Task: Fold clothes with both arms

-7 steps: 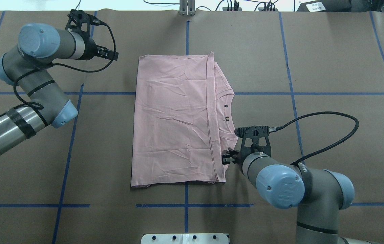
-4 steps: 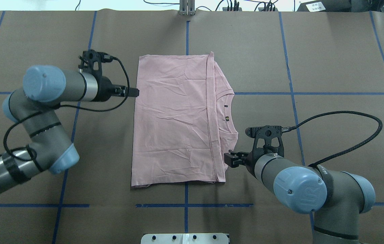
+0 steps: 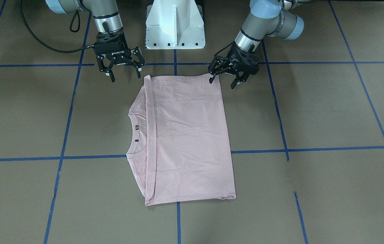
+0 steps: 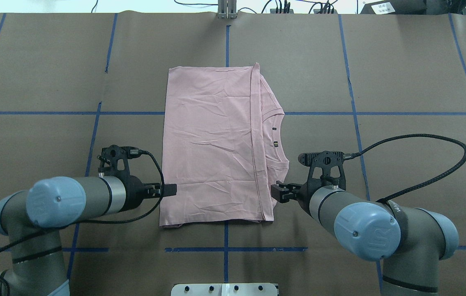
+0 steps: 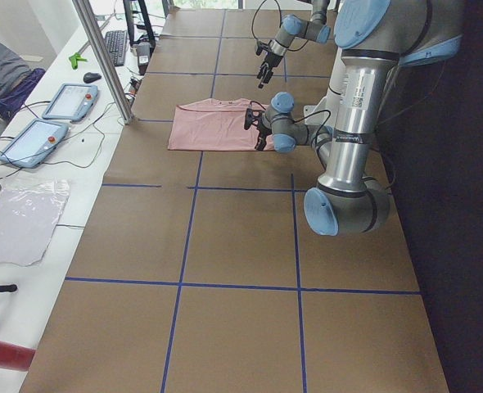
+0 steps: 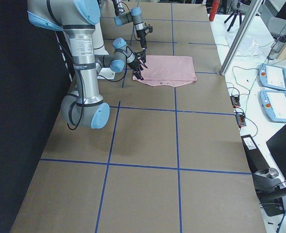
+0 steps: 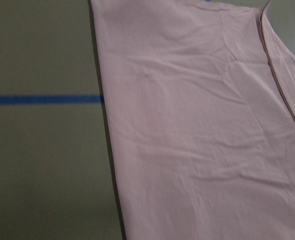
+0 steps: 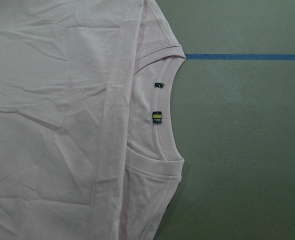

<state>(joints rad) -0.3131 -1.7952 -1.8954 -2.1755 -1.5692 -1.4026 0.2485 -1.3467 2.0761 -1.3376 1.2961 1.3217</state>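
- The table (image 4: pixel 401 82), covered in brown paper, filled the overhead view, with blue tape lines (image 4: pixel 381 113) marking a grid on it.
- The right arm (image 4: pixel 364 230) came in from the lower right of the overhead view and reached toward the centre.
- The left arm (image 4: pixel 56 201) came in from the lower left of that view and also pointed toward the centre.
- The pale pink T-shirt (image 4: pixel 212 148) lay flat in the middle of the table, folded into a wrinkled upright rectangle. A hemmed edge ran top to bottom, right of the shirt's middle.
- The white pedestal base (image 3: pixel 175 23) stood at the top centre of the front-facing view, between the two arms.
- The left gripper (image 4: pixel 170 190) hung at the shirt's left edge, near its lower left corner in the overhead view. In the front-facing view its fingers (image 3: pixel 211 80) were spread apart with nothing between them, one fingertip at the cloth's corner. Whether it touched the cloth could not be told.
- The right gripper (image 4: pixel 276 192) hung just beside the shirt's right edge, near the lower right corner, its fingers (image 3: pixel 112 78) likewise spread and holding nothing.
- The ribbed round collar (image 8: pixel 163 130) curved out past the hemmed edge on the shirt's right side.
- A small yellow-green label (image 8: pixel 157 118) sat inside the collar, with a smaller dark tag (image 8: pixel 159 85) above it in the right wrist view.
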